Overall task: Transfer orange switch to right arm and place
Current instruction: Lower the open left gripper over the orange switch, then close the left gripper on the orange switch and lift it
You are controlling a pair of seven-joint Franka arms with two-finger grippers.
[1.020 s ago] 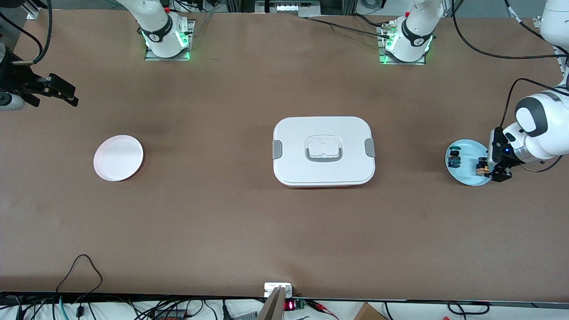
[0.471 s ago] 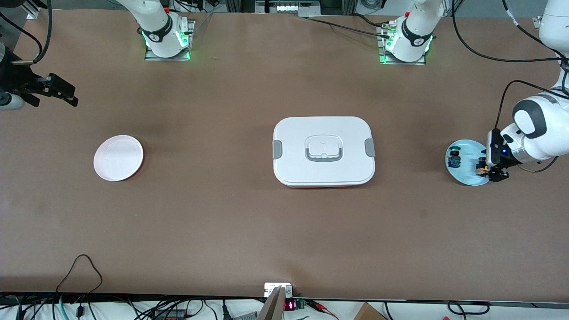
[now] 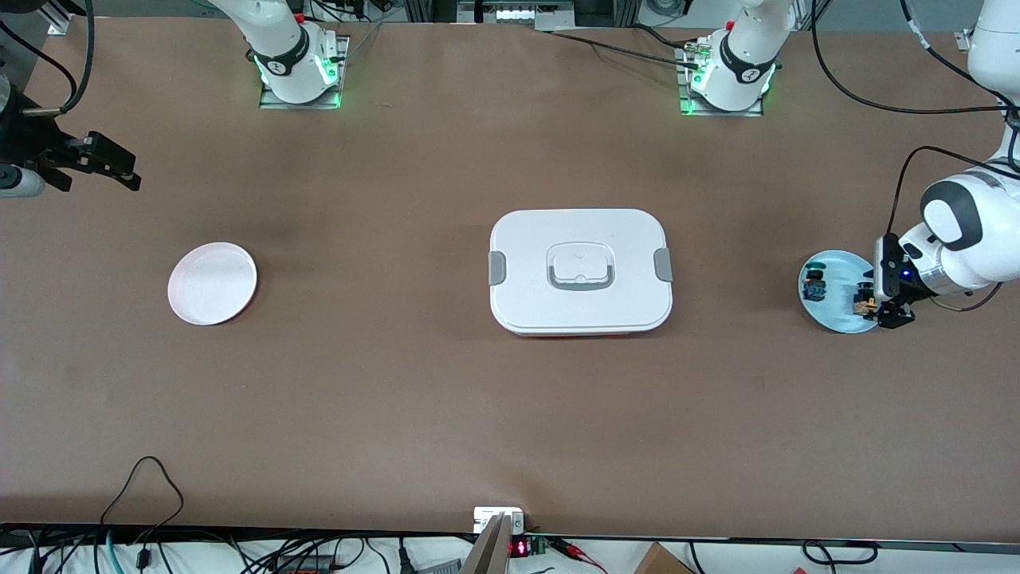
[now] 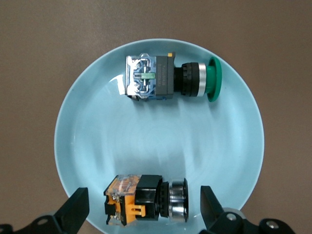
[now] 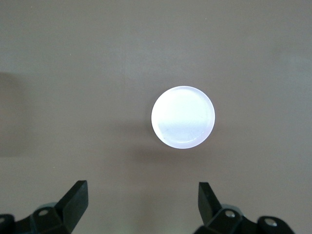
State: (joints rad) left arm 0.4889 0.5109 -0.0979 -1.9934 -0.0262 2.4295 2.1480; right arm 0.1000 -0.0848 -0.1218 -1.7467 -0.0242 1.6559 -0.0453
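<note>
Orange switch [image 4: 146,199] lies on its side on the blue plate [image 4: 97,146]: orange clear-topped block, black middle, silver ring at the button end; a dark grey switch with green cap [image 4: 170,78] lies apart on the same plate. Left gripper [image 4: 144,209] hangs low over the orange switch, fingers wide either side, not gripping; right gripper [image 5: 141,202] waits wide and empty above the table near the white plate [image 5: 183,117]; white lidded box [image 3: 580,271] mid-table.

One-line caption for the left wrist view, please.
Open left end effector straddling the orange switch on a light blue plate, green-capped switch beside it.
</note>
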